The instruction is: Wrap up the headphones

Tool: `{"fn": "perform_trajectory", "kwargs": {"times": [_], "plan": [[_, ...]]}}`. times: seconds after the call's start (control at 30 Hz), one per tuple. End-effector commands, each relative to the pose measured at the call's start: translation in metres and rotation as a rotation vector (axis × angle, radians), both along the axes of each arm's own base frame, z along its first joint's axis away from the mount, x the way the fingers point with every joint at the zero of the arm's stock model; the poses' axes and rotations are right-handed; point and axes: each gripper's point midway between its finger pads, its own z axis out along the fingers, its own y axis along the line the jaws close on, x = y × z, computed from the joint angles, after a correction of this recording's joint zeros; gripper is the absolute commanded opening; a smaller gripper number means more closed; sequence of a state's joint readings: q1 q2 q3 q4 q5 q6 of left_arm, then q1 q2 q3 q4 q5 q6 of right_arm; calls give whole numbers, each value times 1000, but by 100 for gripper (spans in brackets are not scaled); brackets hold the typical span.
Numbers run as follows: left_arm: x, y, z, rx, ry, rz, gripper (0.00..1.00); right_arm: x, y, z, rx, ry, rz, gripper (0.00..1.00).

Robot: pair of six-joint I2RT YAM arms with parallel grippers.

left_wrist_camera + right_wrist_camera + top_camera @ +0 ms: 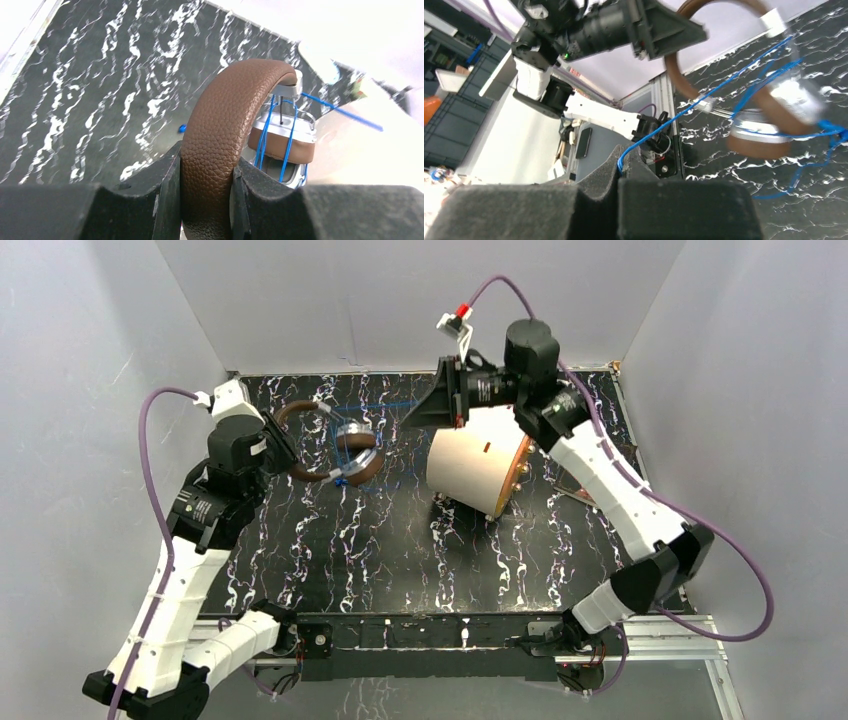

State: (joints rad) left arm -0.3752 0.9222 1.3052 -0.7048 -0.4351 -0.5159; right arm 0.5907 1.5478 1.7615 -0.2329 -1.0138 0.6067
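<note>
The headphones (340, 452) hang above the black marbled table (380, 550) at the back left, brown headband up and silver cups below. My left gripper (282, 445) is shut on the padded headband (220, 120), which fills the gap between its pads (167, 185). An ear cup (283, 137) with blue loops across it hangs just beyond. To the right, my right gripper (414, 416) is shut on the thin blue cable (704, 97), pinched at the fingertips (620, 165). The cable runs taut to the headphones (769, 117), with several turns around the cups.
A large cream cylinder (472, 468) lies on its side right of centre, just below my right gripper. Grey walls close in the back and both sides. An aluminium rail (450, 635) runs along the near edge by the arm bases.
</note>
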Motion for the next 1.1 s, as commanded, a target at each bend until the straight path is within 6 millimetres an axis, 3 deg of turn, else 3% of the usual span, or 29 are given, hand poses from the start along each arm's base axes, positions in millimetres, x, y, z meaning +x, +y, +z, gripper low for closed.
{"fn": "perform_trajectory", "kwargs": {"times": [0.0,0.17,0.3,0.5,0.7,0.87,1.07], "plan": [[30,-6,68,-211,-301,82,0,-51,6,33,169,-87,23,0],[32,-17,107,-375,-438,60,0,-77,28,6,186,-111,-53,0],[24,-17,139,-520,-537,65,0,-107,43,-18,230,-237,-98,3],[-6,-36,184,-800,-626,-70,0,-97,29,-52,358,-299,-250,8],[-47,-66,206,-1018,-571,-289,0,-84,47,-86,389,-321,-268,11],[-88,-94,211,-1036,-446,-505,0,-63,68,-100,417,-411,-247,11],[-151,-126,217,-944,-338,-861,0,-35,89,-100,474,-437,-59,18]]}}
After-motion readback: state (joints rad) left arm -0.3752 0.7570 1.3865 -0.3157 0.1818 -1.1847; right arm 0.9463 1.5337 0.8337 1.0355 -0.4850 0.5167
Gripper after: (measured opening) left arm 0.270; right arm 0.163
